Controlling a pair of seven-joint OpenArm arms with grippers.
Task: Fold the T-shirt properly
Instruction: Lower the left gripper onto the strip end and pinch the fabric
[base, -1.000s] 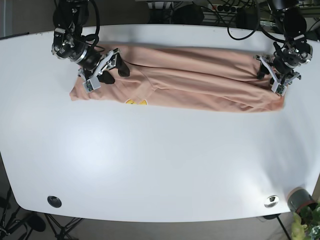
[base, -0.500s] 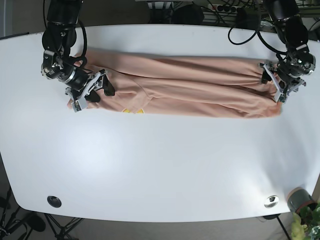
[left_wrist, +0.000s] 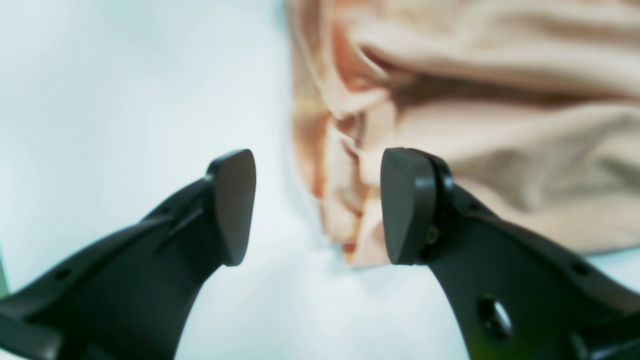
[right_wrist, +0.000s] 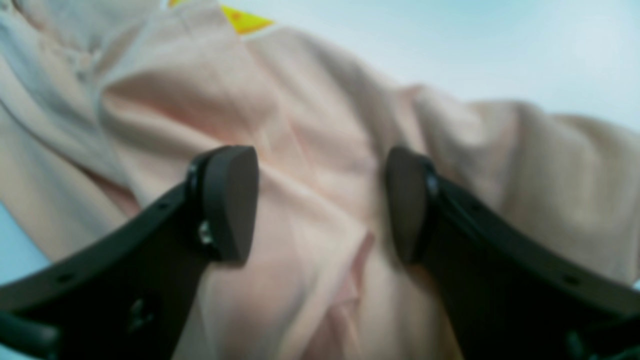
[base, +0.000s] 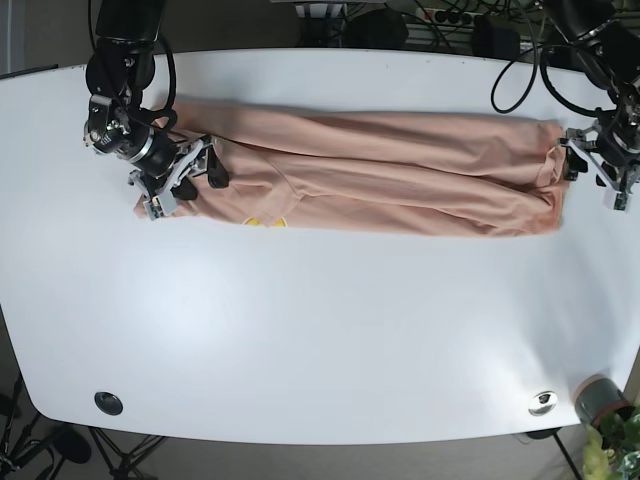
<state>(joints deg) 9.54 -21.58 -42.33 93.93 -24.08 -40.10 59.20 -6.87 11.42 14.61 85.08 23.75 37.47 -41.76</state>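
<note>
Both end effectors spread wide at the two ends of the shirt, gripping nothing.

The peach-coloured cotton T-shirt (base: 380, 170) lies as a long, wrinkled band across the far part of the white desk (base: 320, 340), with a small yellow print (base: 262, 222) showing at its near edge. The left end effector (left_wrist: 317, 210) hovers with its fingers apart just beside the bunched end of the band, one finger over bare desk and one over cloth. The right end effector (right_wrist: 322, 205) is also spread, directly above the folds at the other end, and pinches no fabric. I judge that the lengthwise fold is made and the shirt is not yet folded across. The next move probably calls for both end effectors to lower, pinch all layers at one end together, and carry that end over the other without dragging the band.
</note>
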